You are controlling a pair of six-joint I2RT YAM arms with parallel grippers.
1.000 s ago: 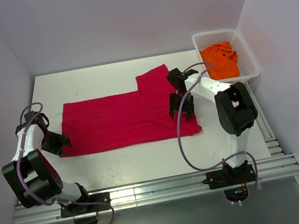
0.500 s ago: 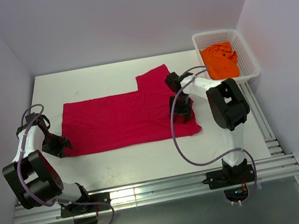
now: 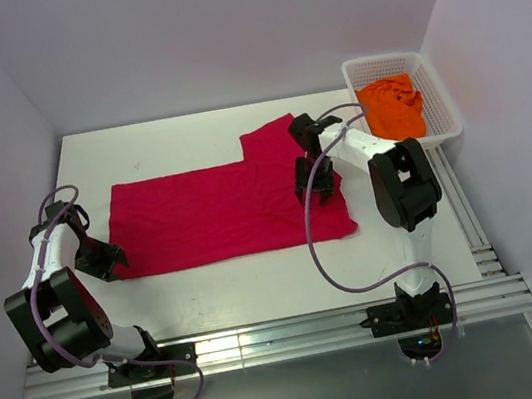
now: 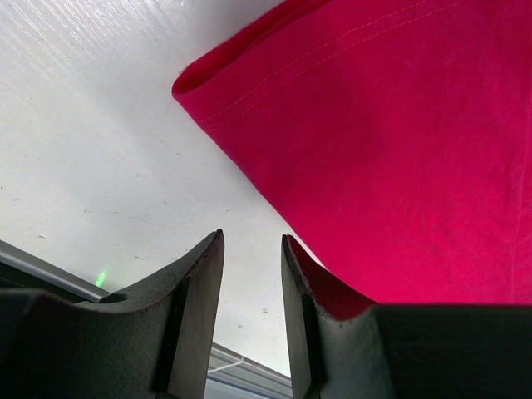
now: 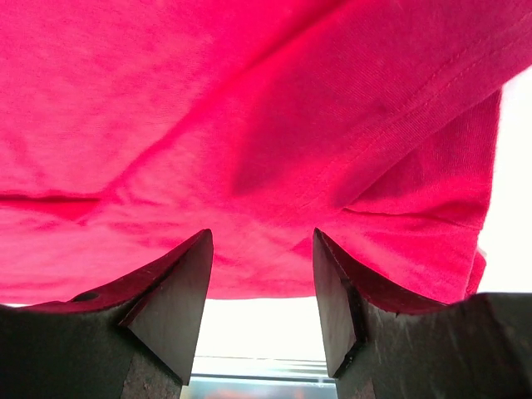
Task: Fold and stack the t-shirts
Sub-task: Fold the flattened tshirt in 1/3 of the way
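Note:
The crimson red t-shirt [image 3: 217,212] lies flat on the white table, with one sleeve sticking out at the far right [image 3: 272,138]. The bright orange t-shirt [image 3: 393,106] lies crumpled in the mesh basket. My left gripper [image 3: 105,257] is open and empty, low over the table beside the shirt's near-left corner. In the left wrist view that corner [image 4: 199,83] lies ahead of the gripper [image 4: 252,249]. My right gripper [image 3: 312,182] is open and empty over the shirt's right part. The right wrist view shows red cloth [image 5: 249,125] past the gripper [image 5: 262,249].
The white mesh basket [image 3: 441,101] stands at the table's far right corner, against the right wall. Walls close in the table [image 3: 156,146] at left, back and right. Aluminium rails [image 3: 269,346] run along the near edge by the arm bases.
My right gripper has moved away from the shirt's near-right edge toward the far side, closer to the sleeve. The left gripper has stayed almost still by the left corner.

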